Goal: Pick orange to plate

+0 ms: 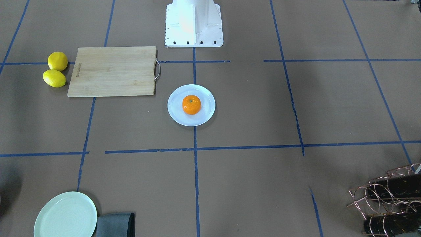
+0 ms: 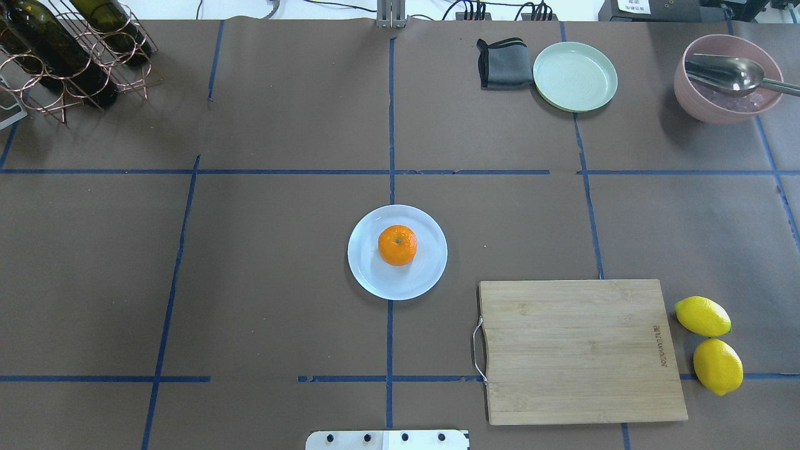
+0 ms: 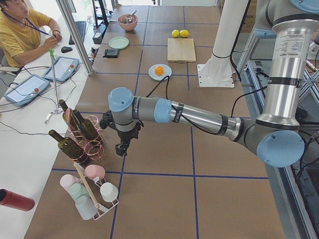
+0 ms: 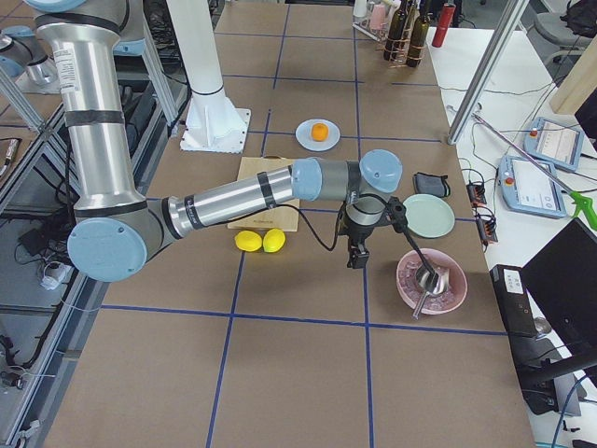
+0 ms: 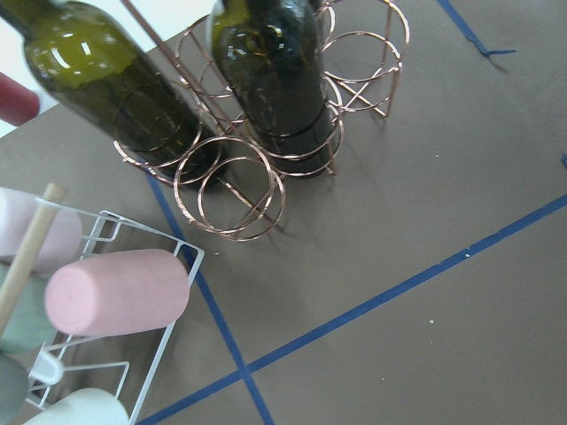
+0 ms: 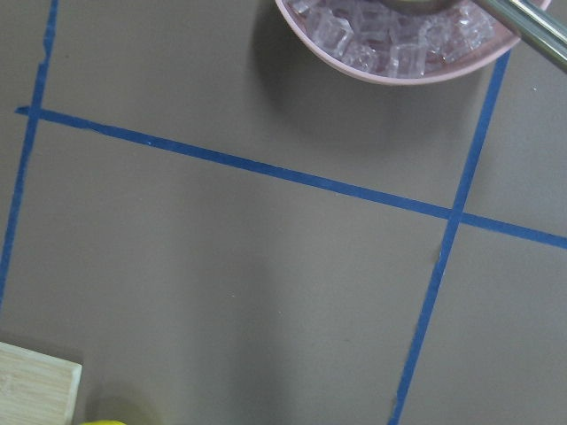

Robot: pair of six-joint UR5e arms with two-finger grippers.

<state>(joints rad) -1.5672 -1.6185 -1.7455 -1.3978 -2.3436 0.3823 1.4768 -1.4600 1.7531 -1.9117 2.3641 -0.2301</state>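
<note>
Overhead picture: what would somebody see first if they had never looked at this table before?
The bright orange jumps out first, sitting on the pale bluish-white plate in the middle of the brown table. Next come the two yellow lemons, lying together beside the wooden cutting board at the near right. At the far left corner, the copper wire rack holds dark wine bottles.

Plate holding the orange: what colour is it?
The plate is a plain pale bluish-white; the overhead exterior view shows it best.
</note>
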